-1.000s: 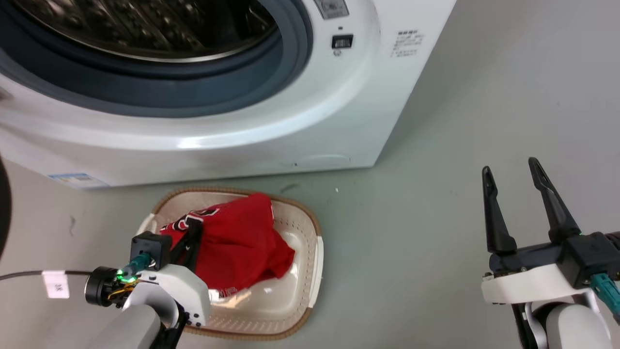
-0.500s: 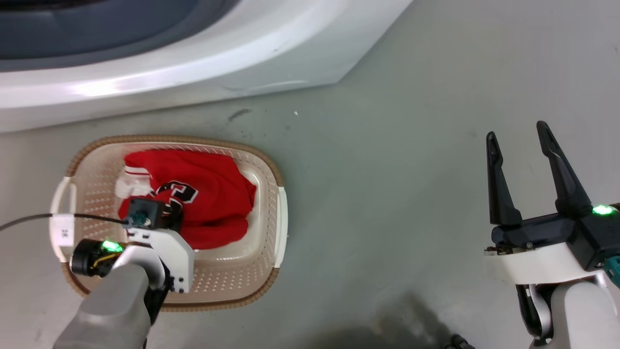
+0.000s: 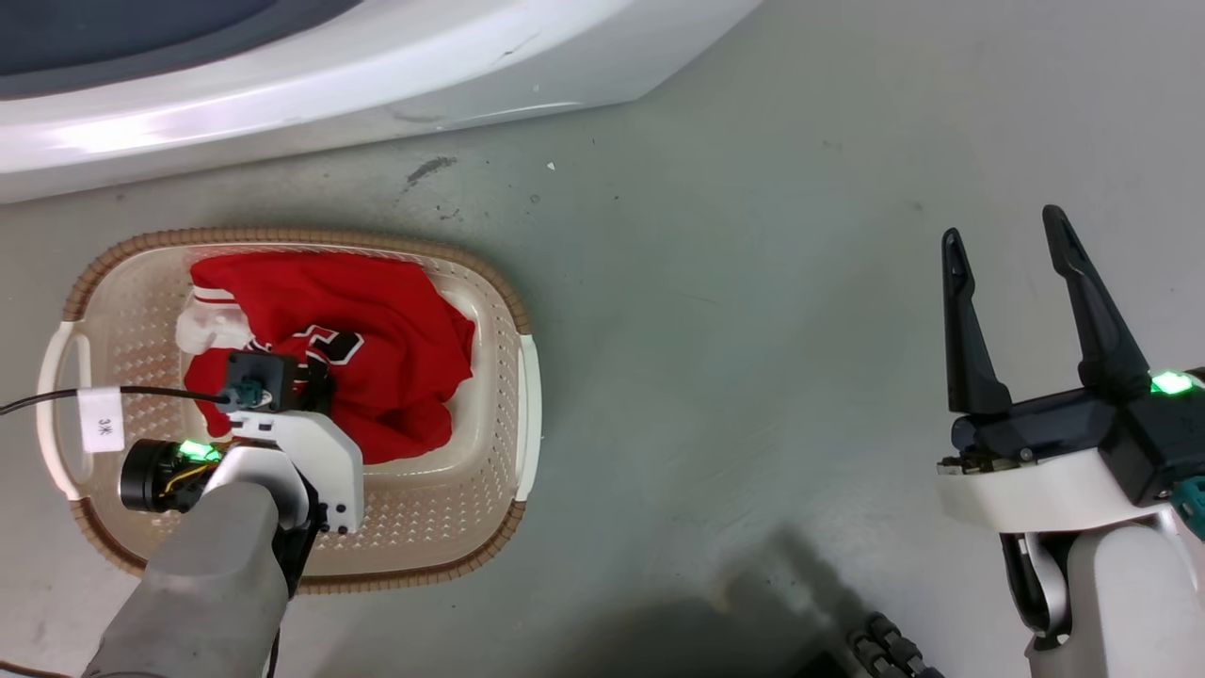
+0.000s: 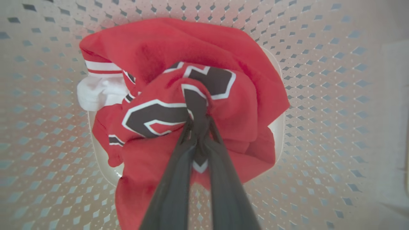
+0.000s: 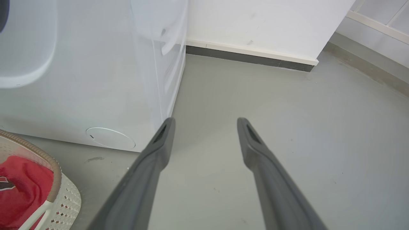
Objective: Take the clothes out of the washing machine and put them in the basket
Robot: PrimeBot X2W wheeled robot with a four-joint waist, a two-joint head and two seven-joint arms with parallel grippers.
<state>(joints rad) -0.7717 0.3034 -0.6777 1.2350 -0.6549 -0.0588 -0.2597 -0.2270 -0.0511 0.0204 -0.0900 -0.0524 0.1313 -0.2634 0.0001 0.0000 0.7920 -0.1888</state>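
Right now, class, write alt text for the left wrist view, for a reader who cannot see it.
The left gripper, shut, pinches a red jersey with black numerals, bunched inside a cream perforated basket.

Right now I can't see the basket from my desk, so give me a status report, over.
Left gripper shut on the jersey, down inside the basket. Right gripper open, holding nothing, above the floor. Nothing seen in the way.
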